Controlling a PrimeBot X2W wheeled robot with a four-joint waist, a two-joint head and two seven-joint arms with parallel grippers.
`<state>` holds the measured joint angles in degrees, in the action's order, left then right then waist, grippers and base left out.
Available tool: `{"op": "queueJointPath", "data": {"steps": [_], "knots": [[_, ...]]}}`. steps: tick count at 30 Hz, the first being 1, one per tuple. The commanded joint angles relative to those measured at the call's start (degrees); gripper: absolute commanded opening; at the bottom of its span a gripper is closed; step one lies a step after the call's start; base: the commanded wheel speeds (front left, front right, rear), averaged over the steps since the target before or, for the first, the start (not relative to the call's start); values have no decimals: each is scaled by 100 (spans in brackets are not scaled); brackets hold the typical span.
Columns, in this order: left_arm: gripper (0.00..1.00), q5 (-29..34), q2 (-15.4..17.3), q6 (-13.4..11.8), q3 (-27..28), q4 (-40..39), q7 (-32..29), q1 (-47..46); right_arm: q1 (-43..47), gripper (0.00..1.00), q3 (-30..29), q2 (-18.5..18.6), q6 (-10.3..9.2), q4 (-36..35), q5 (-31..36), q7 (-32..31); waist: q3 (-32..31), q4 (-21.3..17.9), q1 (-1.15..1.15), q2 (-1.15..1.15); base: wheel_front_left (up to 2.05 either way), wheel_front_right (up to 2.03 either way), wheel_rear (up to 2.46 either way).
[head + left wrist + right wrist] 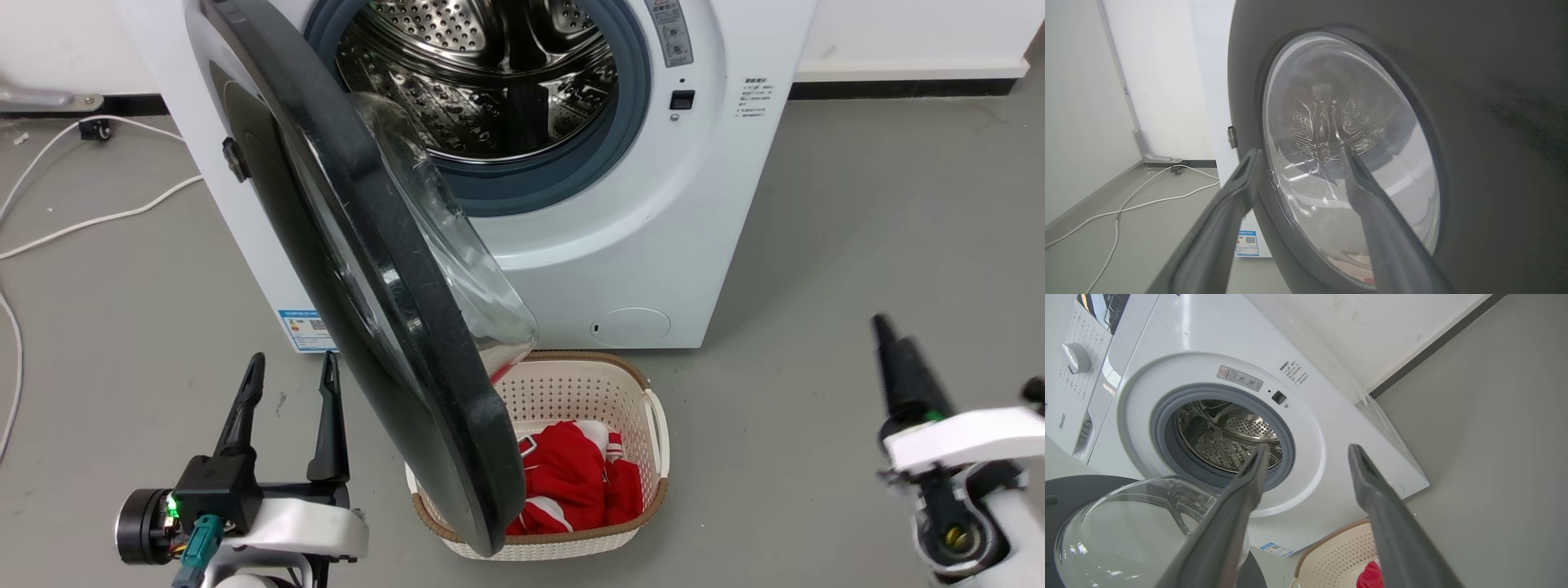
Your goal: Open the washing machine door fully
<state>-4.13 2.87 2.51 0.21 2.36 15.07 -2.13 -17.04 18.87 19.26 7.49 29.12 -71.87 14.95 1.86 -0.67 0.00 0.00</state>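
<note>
washing machine door (416,327) top cut off, basket (588,392) partly hidden

washing machine door (392,269) | black rim, bulging clear glass bowl | swung open on its left hinge

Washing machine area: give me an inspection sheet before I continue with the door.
Surface: grey floor, smooth.
Job's things: washing machine door swung out partway from the white washing machine, not fully open; steel drum exposed.
Clutter: cream basket holding a red garment, in front of the machine; the door's lower edge overlaps it in the head view.
Grippers: left gripper open, beside the door's outer face, contact cannot be told; right gripper open, holding nothing, apart from the door.
Cables: white cable loose on the floor, left of the machine.
Surroundings: white wall with dark skirting.
</note>
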Motion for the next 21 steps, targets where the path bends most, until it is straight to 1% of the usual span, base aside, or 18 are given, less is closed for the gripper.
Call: {"op": "queueJointPath", "data": {"steps": [1, 4, 5, 7, 9, 10, 13, 16, 20, 21], "knots": [[100, 13, -1, -10, 11, -3, 15, 72, 164, 100, -616, -252, -1, -150, 722, 18, -8, -18, 0, 0, 0, 0, 0], [100, 13, 3, -7, 15, 1, 15, 86, 397, 100, -1559, -533, -1, -608, 2408, 23, -28, -20, 0, 0, 0, 0, 0], [100, 15, 0, -7, 7, 2, 15, 80, 484, 100, -1813, -706, -1, -810, 2907, 24, -35, -18, 0, 0, 0, 0, 0], [100, 18, 2, -7, 1, 2, 15, 73, 683, 100, -2189, -1028, -1, -1298, 3916, 21, -46, -11, 0, 0, 0, 0, 0], [100, 26, 3, 0, -2, 8, 15, 65, 859, 100, -2427, -1274, -1, -1753, 4695, 21, -50, -3, 0, 0, 0, 0, 0], [100, 32, 2, 6, -11, 8, 15, 59, 935, 100, -2505, -1338, -1, -1987, 5105, 22, -58, 1, 0, 0, 0, 0, 0], [100, 39, 2, 12, -14, 8, 15, 55, 1163, 100, -2545, -1519, -1, -2554, 6009, 22, -71, 6, 0, 0, 0, 0, 0], [100, 46, 2, 25, -21, 0, 15, 49, 1409, 100, -2468, -1596, -1, -2938, 6675, 23, -75, 18, 0, 0, 0, 0, 0], [100, 89, 2, 33, -24, -27, 15, 44, 1738, 100, -2235, -1644, -2, -3203, 7213, -41, -78, 33, 0, 0, 0, 0, 0], [100, 92, 2, 36, -16, -33, 15, 44, 1801, 100, -2188, -1645, -2, -3205, 7209, -56, -81, 34, 0, 0, 0, 0, 0]]}}
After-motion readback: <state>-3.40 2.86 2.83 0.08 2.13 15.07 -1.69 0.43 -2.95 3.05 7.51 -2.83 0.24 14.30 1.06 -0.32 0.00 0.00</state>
